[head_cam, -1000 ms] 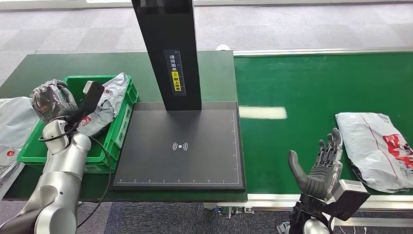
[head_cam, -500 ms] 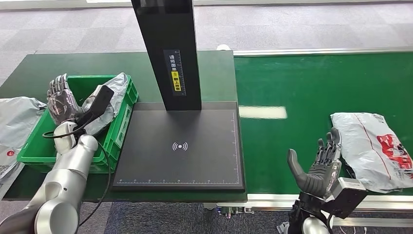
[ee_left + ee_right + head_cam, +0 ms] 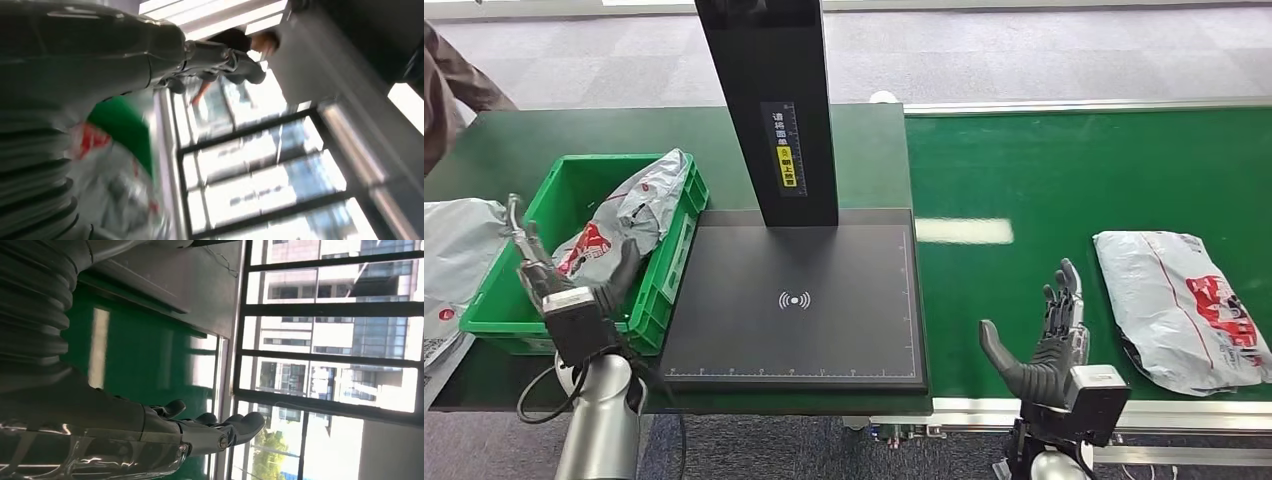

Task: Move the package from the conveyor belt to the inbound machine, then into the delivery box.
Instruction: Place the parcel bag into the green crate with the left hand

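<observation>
A: Starting at the right hand (image 3: 1052, 345), what do we note?

B: We see it raised over the near edge of the belt (image 3: 1074, 170), thumb set wide from its extended fingers (image 3: 235, 427), holding nothing. Just to its right, not touching, the package (image 3: 1179, 305) lies flat on the belt.

A: And the left hand (image 3: 559, 275)?

B: It stands at the near wall of the green box (image 3: 499, 300), fingers spread, empty. In the box we see 1 grey bag (image 3: 624, 215) leaning on the far right wall; the wrist view is blurred.

A: Between the 2 hands?

B: The machine (image 3: 794, 300), a black plate with a post. Left of the box lies another bag (image 3: 454, 250), and a person's trouser legs show at the far left.
</observation>
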Controlling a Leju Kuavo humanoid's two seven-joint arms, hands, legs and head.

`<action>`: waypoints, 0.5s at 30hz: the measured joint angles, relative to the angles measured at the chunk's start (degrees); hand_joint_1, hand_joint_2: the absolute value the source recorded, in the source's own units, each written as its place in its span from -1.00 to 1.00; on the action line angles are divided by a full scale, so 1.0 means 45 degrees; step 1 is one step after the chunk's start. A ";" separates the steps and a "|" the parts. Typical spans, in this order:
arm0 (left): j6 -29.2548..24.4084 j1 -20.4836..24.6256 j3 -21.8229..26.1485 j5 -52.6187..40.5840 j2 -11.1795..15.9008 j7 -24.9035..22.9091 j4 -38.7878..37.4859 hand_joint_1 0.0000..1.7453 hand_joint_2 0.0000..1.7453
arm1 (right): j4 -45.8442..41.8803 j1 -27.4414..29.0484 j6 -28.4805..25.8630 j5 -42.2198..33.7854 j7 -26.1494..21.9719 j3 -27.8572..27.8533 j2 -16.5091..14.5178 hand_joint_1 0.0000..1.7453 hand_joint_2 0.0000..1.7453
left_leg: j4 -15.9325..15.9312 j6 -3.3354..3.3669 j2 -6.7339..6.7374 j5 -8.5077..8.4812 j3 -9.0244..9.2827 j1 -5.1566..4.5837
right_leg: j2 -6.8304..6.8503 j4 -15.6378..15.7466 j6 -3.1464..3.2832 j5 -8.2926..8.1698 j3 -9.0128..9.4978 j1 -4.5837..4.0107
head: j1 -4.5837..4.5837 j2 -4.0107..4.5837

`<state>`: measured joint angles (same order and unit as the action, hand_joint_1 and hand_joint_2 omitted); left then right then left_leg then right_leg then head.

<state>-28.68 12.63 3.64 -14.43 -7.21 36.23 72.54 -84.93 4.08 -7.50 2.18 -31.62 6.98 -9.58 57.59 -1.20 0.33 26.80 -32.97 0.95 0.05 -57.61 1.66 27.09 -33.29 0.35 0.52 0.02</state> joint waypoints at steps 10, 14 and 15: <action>0.8488 -0.2586 -0.2833 0.1240 0.0285 -0.1528 0.1640 -1.00 1.00 | 0.1149 -0.0396 0.2206 0.0567 0.0489 0.0307 0.0289 -1.00 1.00 | 0.0003 0.0003 0.0000 0.0000 -0.0001 -0.0002 | 0.0000 0.0001 0.0000 -0.0002 -0.0001 0.0002 | 0.0001 0.0000; 0.9919 -0.2994 -0.3130 0.2414 0.0253 -0.1868 0.1522 -1.00 1.00 | 0.1372 -0.0464 0.4004 -0.0812 0.0135 0.0318 0.0356 -1.00 1.00 | 0.0003 0.0003 0.0000 0.0001 -0.0001 -0.0001 | 0.0001 0.0001 0.0000 -0.0001 -0.0003 0.0001 | 0.0001 0.0000; 1.0107 -0.3053 -0.3148 0.2612 0.0240 -0.1884 0.1452 -1.00 1.00 | 0.1400 -0.0473 0.4265 -0.0983 0.0071 0.0318 0.0369 -1.00 1.00 | 0.0002 0.0003 0.0000 0.0001 -0.0001 0.0000 | 0.0000 0.0001 0.0000 -0.0001 -0.0003 0.0001 | 0.0001 0.0000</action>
<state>16.81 -1.11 -10.53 -2.67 -6.13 27.75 79.07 -78.64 1.95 11.70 -2.25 -31.30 8.41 -7.92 57.60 -1.19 0.33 26.80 -32.98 0.95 0.05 -57.61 1.66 27.08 -33.30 0.35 0.53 0.02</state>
